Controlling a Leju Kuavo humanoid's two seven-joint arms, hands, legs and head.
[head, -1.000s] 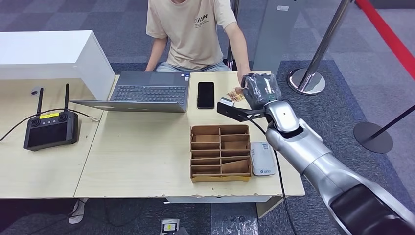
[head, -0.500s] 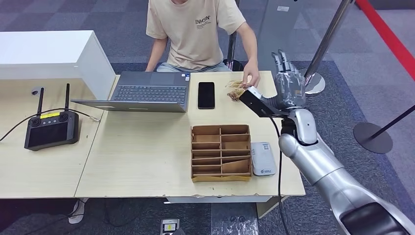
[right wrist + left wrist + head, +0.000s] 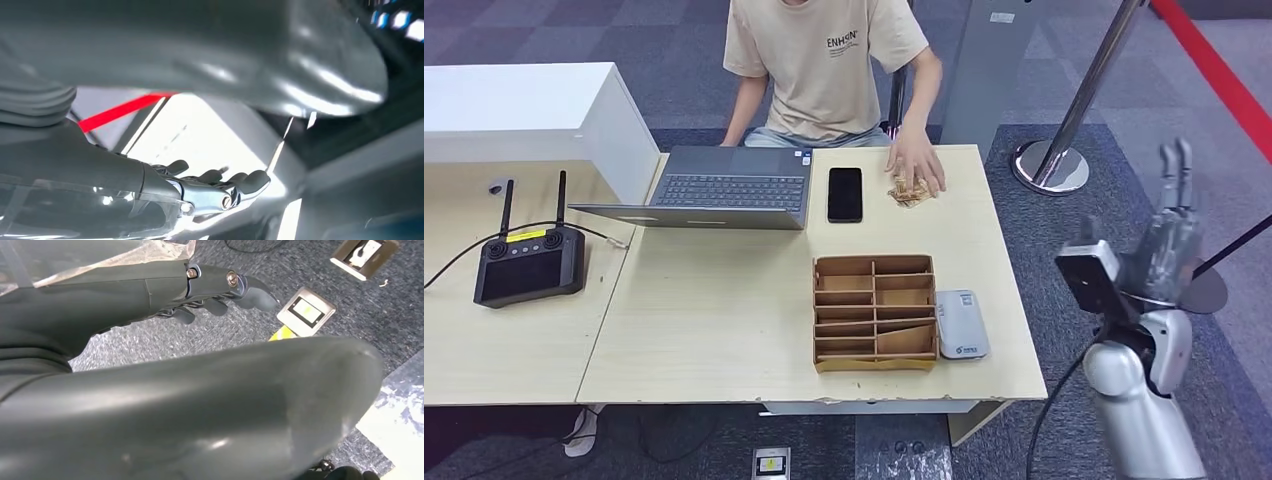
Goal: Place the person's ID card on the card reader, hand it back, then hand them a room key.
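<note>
The person's hand (image 3: 916, 168) at the worktop's 12 o'clock edge covers part of a small brownish object (image 3: 905, 191), too small to identify. The picture's top edge cuts off the person's head. The laptop's (image 3: 712, 187) screen is unreadable from this angle.

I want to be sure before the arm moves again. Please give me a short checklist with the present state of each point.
1. Right robot hand holds nothing, fingers apart: ok.
2. Right robot hand is off the table, beside its edge: ok.
3. Person's hand rests on a card at the far edge: ok.
4. Card reader lies bare beside the wooden organizer: ok.
5. Room key in organizer: cannot tell.
6. Left robot hand holds nothing: ok.
</note>
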